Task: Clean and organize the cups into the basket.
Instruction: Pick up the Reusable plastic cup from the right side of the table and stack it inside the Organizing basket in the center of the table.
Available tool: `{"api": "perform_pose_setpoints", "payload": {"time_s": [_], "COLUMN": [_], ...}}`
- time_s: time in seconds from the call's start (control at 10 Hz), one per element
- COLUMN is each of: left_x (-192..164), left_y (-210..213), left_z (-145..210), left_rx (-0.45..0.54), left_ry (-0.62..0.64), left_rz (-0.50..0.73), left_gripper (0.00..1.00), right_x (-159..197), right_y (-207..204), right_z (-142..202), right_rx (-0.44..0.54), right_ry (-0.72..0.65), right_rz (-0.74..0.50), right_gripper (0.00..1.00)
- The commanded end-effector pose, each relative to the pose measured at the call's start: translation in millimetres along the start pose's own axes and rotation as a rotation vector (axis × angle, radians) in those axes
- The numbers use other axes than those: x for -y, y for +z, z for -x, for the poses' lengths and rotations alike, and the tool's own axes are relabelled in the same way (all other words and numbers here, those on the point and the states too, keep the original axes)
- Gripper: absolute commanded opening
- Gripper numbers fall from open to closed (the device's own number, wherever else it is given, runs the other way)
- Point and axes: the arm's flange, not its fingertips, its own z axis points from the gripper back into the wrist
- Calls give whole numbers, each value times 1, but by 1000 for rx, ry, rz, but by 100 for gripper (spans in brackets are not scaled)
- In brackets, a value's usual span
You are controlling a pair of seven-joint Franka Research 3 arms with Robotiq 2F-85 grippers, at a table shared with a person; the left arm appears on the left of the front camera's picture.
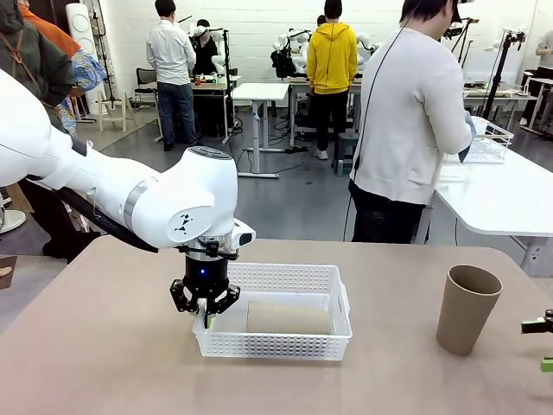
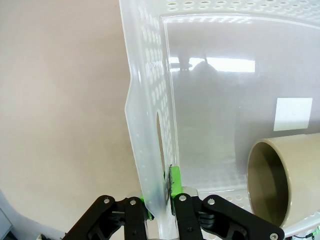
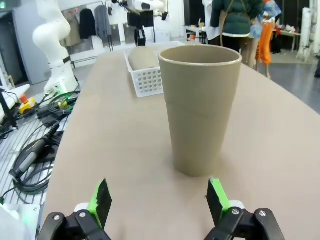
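From the front, the left gripper (image 1: 206, 313) was clamped on the basket's (image 1: 285, 346) left wall. The lying cup (image 1: 289, 317) sat inside. The upright cup (image 1: 467, 309) stood on the table (image 1: 104, 346) well to the right, near the right gripper (image 1: 536, 346).

Down the left wrist, pads (image 2: 174, 181) pinched that thin lattice wall (bendy-looking, so I'd pull gently), and the lying cup's (image 2: 270, 185) mouth faced us.

On the right wrist, jaws stood wide apart, with the upright cup (image 3: 199, 110) still ahead of them. It looked light, stiff and matte, I'd guess. I'd take it mid-height and squeeze softly.
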Motion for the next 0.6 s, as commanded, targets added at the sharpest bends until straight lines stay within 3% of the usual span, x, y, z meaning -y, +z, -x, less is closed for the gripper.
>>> {"api": "perform_pose_setpoints", "payload": {"time_s": [0.0, 0.5], "left_x": [4, 4], "left_y": [-1, -1], "left_z": [1, 1], "left_rx": [-3, -3], "left_ry": [21, 21], "left_rz": [-2, -2], "left_gripper": [0, 0], "right_x": [15, 63], "right_y": [-7, -48], "right_z": [5, 9], "right_rx": [24, 41], "right_ry": [43, 33], "right_rz": [-6, -48], "right_gripper": [100, 100]}}
